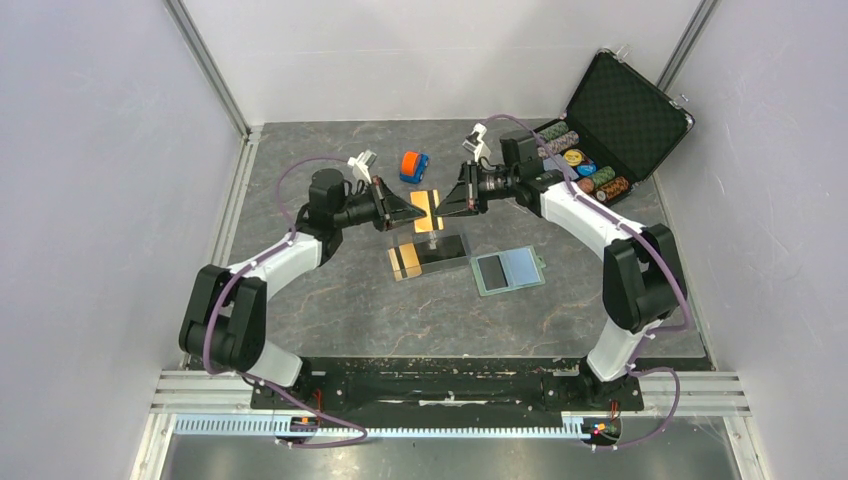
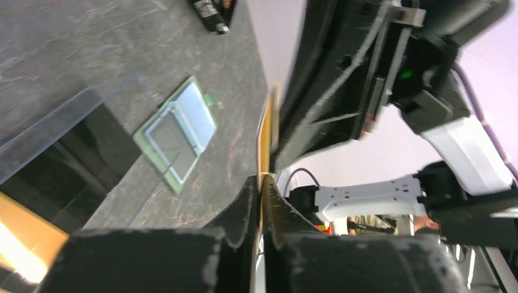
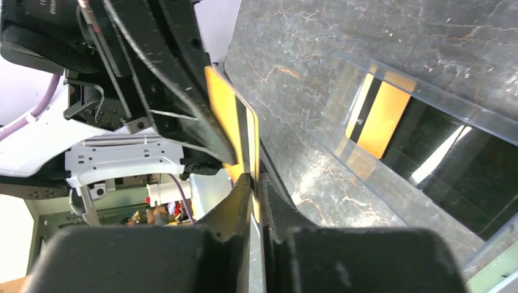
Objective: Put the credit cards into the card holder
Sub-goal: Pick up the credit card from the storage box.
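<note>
1. The clear tray [image 1: 455, 265], rigid see-through plastic with straight walls, is sitting mid-worktop [image 1: 330, 300]. Glossy black cards [image 1: 443, 250] and a striped gold card [image 1: 404, 262] are lying in it.
2. The card holder [image 1: 508, 270] is lying open and flat just right of the tray, showing a sage-green rim, a pale blue inside and clear pockets.
3. The chip case [image 1: 640, 105], black with a dimpled lining, is standing open at the far right corner, holding rows of round chips [image 1: 585, 170].
4. The left gripper [image 2: 264, 183] and right gripper [image 3: 251, 180] are each pinching opposite ends of one thin orange-gold card [image 1: 428, 212], holding it in the air over the tray's far side.
</note>
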`<state>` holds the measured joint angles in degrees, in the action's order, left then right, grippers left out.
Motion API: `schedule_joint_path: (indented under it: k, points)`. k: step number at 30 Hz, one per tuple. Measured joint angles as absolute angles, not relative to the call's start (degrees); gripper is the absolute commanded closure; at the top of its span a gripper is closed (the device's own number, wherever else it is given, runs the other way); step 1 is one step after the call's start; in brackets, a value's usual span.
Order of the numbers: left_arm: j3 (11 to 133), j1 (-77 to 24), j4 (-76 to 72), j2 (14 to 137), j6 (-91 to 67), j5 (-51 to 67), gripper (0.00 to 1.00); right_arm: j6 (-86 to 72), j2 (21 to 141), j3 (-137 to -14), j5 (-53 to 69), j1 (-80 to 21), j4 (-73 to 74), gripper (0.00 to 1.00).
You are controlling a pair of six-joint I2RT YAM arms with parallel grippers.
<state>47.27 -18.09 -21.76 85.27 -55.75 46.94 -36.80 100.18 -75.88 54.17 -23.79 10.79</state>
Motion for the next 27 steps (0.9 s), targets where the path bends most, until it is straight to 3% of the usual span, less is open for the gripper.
schedule_joint_path:
  k: [3,6,9,13,16,22,27]
  points:
    - [47.1,-18.2,-26.5,85.8,-58.2,48.1,0.98,-38.5,100.2,-75.1,54.2,-23.2,9.9,0.41]
    - [46.2,-18.4,-29.2,86.0,-59.8,48.2,0.93,-38.9,99.9,-74.8,54.3,-23.4,8.3,0.21]
    - [44.9,-18.4,-31.5,86.0,-60.8,48.2,0.85,-39.2,98.5,-74.0,54.4,-22.9,7.1,0.13]
    - [42.7,-18.4,-36.2,86.0,-62.8,48.6,0.87,-39.4,97.2,-73.1,55.5,-20.8,5.1,0.13]
    - [41.1,-18.4,-41.9,86.0,-65.9,48.8,0.97,-39.8,96.5,-71.4,56.6,-19.5,2.7,0.24]
    - [39.2,-18.4,-56.5,86.8,-73.5,49.9,0.98,-45.3,95.0,-65.4,59.7,-18.8,-6.6,0.31]
    - [39.0,-18.4,-63.3,88.3,-77.6,50.0,0.98,-55.2,94.1,-59.0,62.2,-19.0,-20.5,0.44]
